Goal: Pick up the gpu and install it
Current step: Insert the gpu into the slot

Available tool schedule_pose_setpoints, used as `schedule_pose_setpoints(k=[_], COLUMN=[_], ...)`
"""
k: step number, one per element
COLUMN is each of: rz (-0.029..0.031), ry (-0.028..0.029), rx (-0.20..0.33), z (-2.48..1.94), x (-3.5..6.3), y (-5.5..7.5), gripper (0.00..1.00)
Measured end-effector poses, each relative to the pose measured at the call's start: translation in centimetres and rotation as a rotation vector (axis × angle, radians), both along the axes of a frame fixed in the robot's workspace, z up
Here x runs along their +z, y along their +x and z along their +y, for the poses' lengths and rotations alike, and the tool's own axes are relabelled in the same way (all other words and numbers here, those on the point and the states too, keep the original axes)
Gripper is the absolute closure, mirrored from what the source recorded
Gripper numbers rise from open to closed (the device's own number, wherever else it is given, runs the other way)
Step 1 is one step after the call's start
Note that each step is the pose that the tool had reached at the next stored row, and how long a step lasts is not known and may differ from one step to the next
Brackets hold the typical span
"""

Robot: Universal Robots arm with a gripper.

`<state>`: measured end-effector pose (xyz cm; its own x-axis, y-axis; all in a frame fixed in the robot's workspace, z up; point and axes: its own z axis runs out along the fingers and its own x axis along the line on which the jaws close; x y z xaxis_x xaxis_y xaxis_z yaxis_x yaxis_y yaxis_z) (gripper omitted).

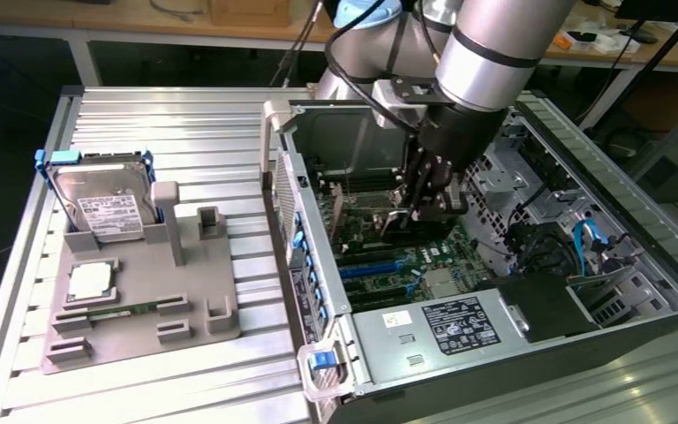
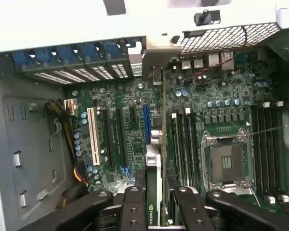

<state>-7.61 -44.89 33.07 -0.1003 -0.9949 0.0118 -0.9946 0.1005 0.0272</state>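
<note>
Ribbed aluminium bench (image 1: pixel 162 115) with an open grey PC case (image 1: pixel 493 367); silver robot arm (image 1: pixel 493 44) reaches steeply down inside, black gripper (image 1: pixel 424 210) clamped on the thin dark gpu card (image 1: pixel 416 231) close over the green motherboard (image 1: pixel 433 256). Wrist view adds the gpu edge-on between black fingers (image 2: pixel 133 207), running alongside the blue slot (image 2: pixel 146 125). Exterior view adds a grey parts tray (image 1: pixel 139 309) holding a blue-framed silver hard drive (image 1: pixel 103 208), well apart.

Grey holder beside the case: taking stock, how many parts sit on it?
3 on the grey holder: hard drive at the far end, silvery chip in the middle, green memory stick nearer the camera. Others may be hidden.
</note>
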Motion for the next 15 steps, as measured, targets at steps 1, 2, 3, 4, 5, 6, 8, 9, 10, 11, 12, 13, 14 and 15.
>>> schedule_pose_setpoints(k=[1,2,3,4,5,6,8,9,10,11,12,13,14,15], rz=[-0.0010,-0.0010,-0.0010,-0.0010,-0.0008,-0.0009,-0.0009,-0.0009,-0.0009,-0.0010,-0.0009,-0.0010,-0.0010,-0.0010], ry=[-0.0001,0.0000,-0.0001,-0.0006,-0.0018,-0.0023,-0.0025,-0.0025,-0.0025,-0.0024,-0.0024,-0.0024,-0.0024,-0.0024], rx=[0.000,0.000,0.000,0.000,0.003,0.009,0.030,0.043,0.055,0.065,0.076,0.089,0.101,0.115], z=[-0.51,-0.54,-0.55,-0.55,-0.55,-0.55,-0.55,-0.55,-0.55,-0.55,-0.54,-0.54,-0.54,-0.54], x=[-1.24,-1.40,-1.48,-1.56,-1.64,-1.73,-1.86,-1.90,-1.94,-1.98,-2.02,-2.07,-2.11,-2.16], y=[0.00,0.00,0.00,0.01,0.06,0.14,0.21,0.22,0.22,0.22,0.22,0.23,0.25,0.26], gripper=[0.73,0.73,0.73,0.73,0.73,0.73,0.73,0.73,0.73,0.73,0.73,0.73,0.73,0.73])
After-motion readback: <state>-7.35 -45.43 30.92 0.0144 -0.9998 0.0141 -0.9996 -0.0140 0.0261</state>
